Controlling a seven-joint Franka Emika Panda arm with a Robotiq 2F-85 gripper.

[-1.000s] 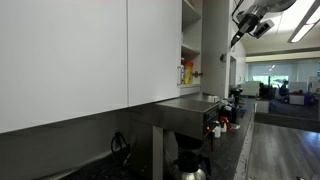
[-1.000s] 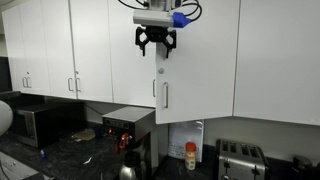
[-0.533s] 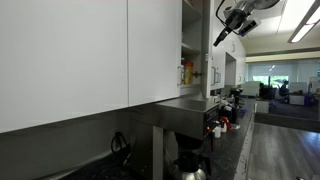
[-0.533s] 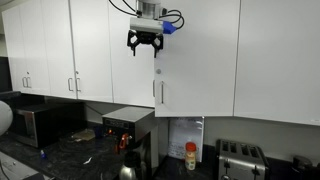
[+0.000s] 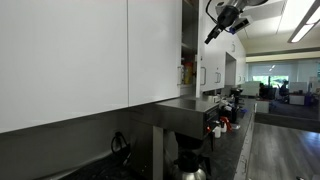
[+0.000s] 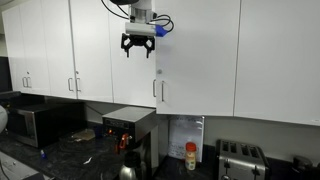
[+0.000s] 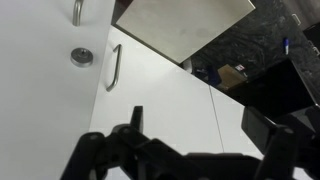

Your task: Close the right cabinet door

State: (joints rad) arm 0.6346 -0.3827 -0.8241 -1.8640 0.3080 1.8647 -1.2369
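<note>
In an exterior view, the right cabinet door (image 5: 210, 70) is seen almost edge-on as a narrow white strip beyond the nearer cabinets. A second ago it stood out as a wide panel, so it has been swung in towards the cabinet. Whether it lies fully flush cannot be told here. The end effector (image 5: 224, 18) has been carried inward with it and is high up near the door's top.

In an exterior view, the door (image 6: 200, 55) is seen standing out slightly from the matching doors on either side. Its bar handle (image 6: 163, 91) is just beside the edge of the neighbouring door (image 6: 132, 75). The end effector (image 6: 138, 42) has been shifted sideways off the door and now hangs in front of that neighbour, fingers spread with nothing between them.

In the wrist view, the spread fingers (image 7: 136, 120) are shown over plain white panels, and no contact is seen. The closing is judged not yet done.
</note>
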